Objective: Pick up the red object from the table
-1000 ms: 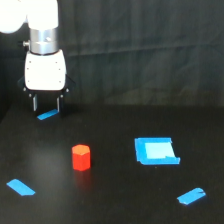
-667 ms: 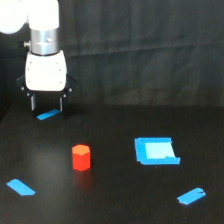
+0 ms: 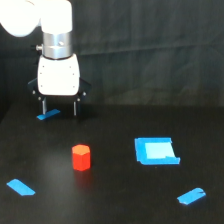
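Gripper (image 3: 59, 107) hangs near the far left corner of the table (image 3: 115, 200), with its two fingers (image 3: 76, 107) spread apart and nothing between them. One red object (image 3: 81, 157) stands upright on the table, nearer the front edge, well apart from the gripper, with bare black top all around it. Three blue tape strips (image 3: 21, 187) lie flat, and one blue square patch (image 3: 156, 150) sits toward the right edge. No writing shows anywhere.

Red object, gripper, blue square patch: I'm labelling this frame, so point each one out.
red object (image 3: 81, 157): exterior view, front face.
gripper (image 3: 60, 107): exterior view, midway between fingertips.
blue square patch (image 3: 155, 150): exterior view, pale centre.
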Available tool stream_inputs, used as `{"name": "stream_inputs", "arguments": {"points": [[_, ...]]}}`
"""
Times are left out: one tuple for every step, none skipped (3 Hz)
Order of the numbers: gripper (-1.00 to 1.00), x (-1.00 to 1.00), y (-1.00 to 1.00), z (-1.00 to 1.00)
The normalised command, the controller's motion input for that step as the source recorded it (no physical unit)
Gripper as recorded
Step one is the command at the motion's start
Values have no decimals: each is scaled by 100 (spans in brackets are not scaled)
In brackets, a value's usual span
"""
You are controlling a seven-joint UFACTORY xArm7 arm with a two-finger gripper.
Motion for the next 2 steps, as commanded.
{"name": "stream_inputs", "arguments": {"points": [[100, 74, -86, 13], [100, 56, -80, 12]]}}
